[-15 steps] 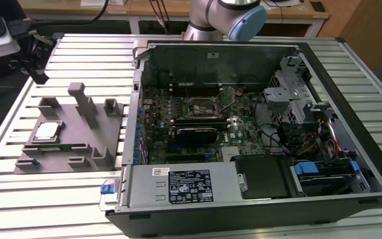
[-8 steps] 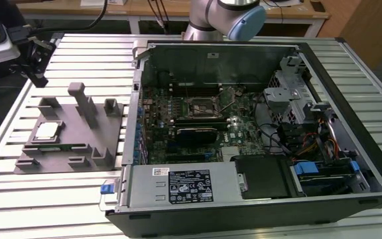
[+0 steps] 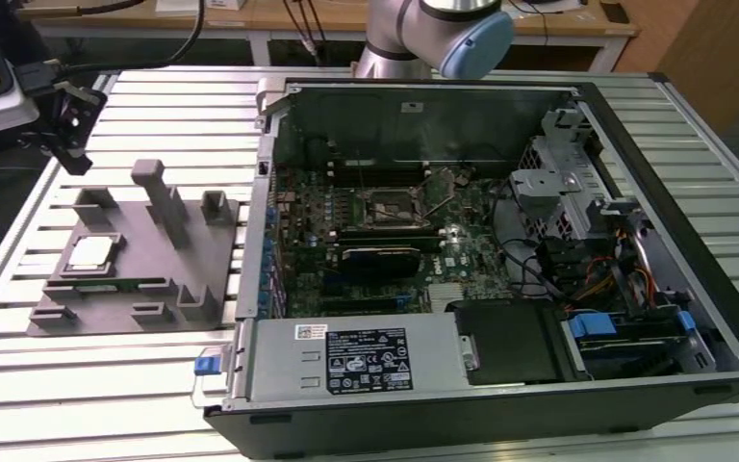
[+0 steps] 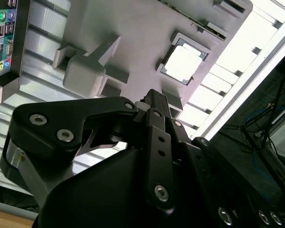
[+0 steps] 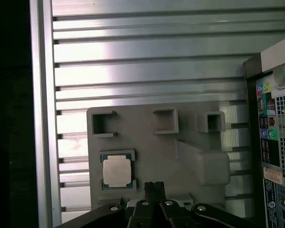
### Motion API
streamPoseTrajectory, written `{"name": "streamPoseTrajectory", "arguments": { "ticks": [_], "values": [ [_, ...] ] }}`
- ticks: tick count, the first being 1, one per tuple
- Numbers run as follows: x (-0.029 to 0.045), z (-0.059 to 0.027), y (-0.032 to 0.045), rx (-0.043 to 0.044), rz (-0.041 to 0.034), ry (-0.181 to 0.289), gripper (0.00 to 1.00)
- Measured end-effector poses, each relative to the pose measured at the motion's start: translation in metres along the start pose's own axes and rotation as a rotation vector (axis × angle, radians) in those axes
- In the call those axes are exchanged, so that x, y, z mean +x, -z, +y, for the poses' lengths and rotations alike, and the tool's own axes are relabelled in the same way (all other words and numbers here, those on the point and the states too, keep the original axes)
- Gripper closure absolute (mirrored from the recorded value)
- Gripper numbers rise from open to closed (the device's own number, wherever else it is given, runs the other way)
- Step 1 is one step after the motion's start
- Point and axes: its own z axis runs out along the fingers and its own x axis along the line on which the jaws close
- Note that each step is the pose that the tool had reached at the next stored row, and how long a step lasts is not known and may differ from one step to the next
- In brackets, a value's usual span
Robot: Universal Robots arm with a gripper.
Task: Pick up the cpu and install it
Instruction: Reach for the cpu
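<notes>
The cpu [image 5: 117, 171] lies flat in a framed recess of the grey holder plate [image 5: 147, 137], near the plate's edge farthest from the open computer case [image 3: 472, 241], probably so it can be reached from above. The gripper [image 5: 154, 186] hangs over the plate, fingers together and empty. 1 tall block [image 5: 204, 166] rises between cpu and case.

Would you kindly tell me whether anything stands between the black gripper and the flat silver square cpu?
Nothing visible does. In the first wrist view the cpu lies uncovered on the grey moulded fixture, and the gripper hangs above with open air between.
</notes>
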Motion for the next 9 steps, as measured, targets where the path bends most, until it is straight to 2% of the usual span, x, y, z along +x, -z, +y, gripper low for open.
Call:
{"name": "streamPoseTrajectory", "arguments": {
  "ticks": [9],
  "values": [
    [0.0079, -0.0001, -0.0116, -0.0002, -0.0003, 0.000, 0.89]
  ]
}}
